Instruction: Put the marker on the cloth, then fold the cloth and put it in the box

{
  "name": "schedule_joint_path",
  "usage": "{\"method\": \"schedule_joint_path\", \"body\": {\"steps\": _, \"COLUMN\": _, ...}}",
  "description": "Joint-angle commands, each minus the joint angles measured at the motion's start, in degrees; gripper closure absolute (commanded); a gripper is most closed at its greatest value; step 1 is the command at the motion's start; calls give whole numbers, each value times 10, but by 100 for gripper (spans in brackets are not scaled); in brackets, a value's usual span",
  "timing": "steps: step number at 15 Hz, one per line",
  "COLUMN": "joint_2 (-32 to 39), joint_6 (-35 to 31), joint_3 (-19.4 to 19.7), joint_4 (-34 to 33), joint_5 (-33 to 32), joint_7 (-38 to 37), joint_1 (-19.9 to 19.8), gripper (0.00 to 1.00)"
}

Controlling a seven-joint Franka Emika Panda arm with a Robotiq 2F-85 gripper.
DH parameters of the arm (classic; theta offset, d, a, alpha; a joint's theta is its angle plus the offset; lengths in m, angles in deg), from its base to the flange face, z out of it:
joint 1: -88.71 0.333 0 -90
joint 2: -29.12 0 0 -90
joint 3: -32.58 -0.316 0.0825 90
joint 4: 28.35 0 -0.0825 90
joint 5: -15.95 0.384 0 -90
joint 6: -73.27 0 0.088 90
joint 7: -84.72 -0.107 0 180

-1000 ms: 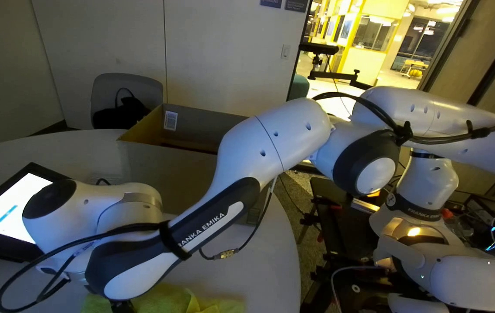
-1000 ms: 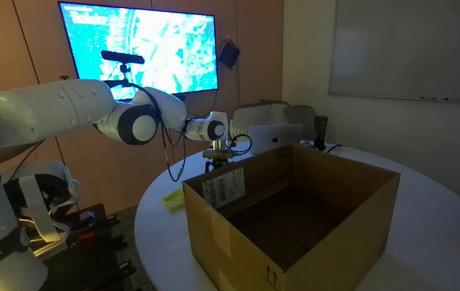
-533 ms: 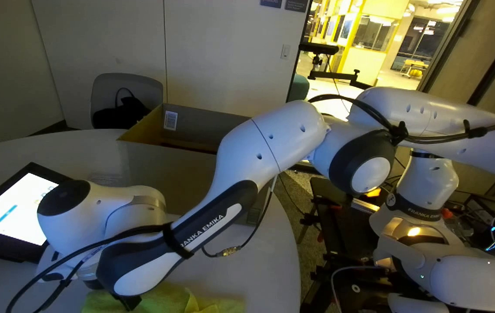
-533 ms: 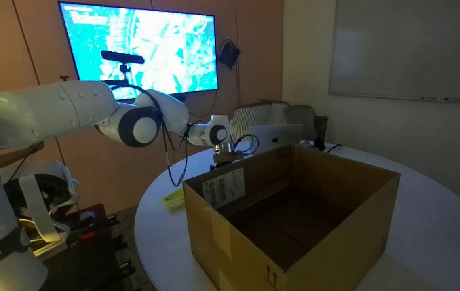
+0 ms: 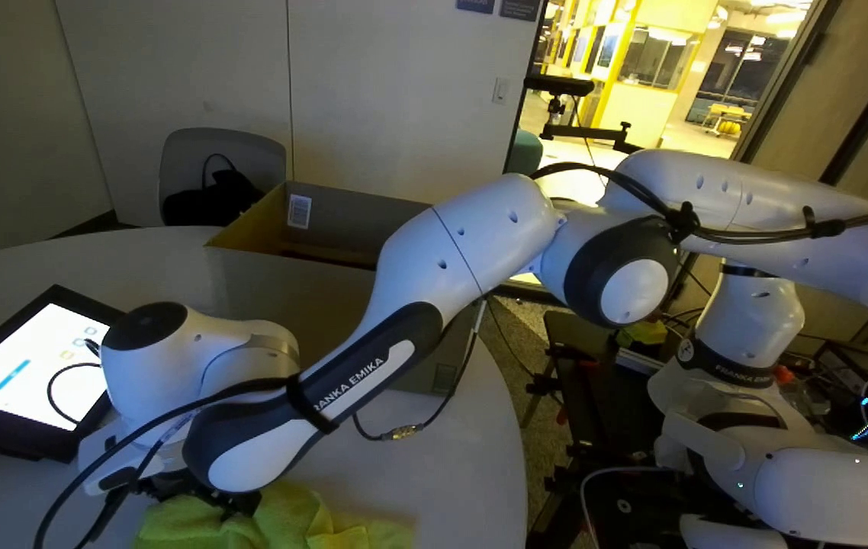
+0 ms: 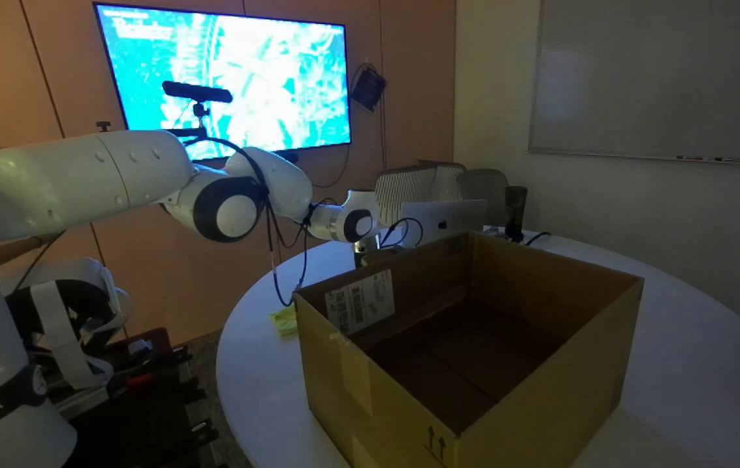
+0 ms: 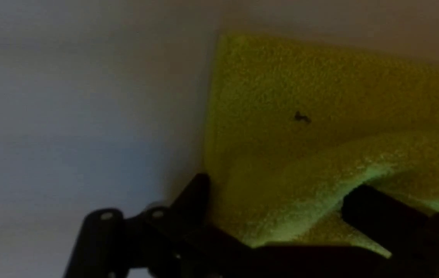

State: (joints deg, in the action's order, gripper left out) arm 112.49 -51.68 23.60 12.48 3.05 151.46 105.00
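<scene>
One tool (image 7: 279, 187) — fingers (image 7: 381, 216) spread — has rumpled yellow-green cloth (image 7: 273, 92) between them.

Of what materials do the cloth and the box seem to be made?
The cloth looks like a matt pile fabric, terry or microfibre, I cannot tell which: its surface is fuzzy. The box is probably cardboard, dull and apparently uncoated: it is plain brown with printed arrows.

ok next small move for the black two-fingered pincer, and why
Probably close the pincer gently: its jaws stand apart, one at the edge of the rumpled yellow-green fabric cloth, one at a raised fold, so closing may pinch it for folding.
</scene>
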Motion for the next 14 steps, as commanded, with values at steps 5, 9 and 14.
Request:
{"method": "schedule_joint_path", "body": {"steps": 5, "joint_2": -41, "joint_6": 77, "joint_3": -82, "joint_4": 43, "joint_5": 20, "joint_7": 231, "joint_1": -62, "gripper": 74}}
{"method": "schedule_joint_path", "body": {"steps": 9, "joint_2": -84, "joint_6": 200, "joint_3": -92, "joint_4": 59, "joint_5": 23, "joint_7": 238, "joint_1": -79, "gripper": 91}}
{"method": "schedule_joint_path", "body": {"steps": 14, "joint_2": -123, "joint_6": 331, "joint_3": -86, "joint_4": 63, "joint_5": 23, "joint_7": 201, "joint_1": -82, "gripper": 86}}
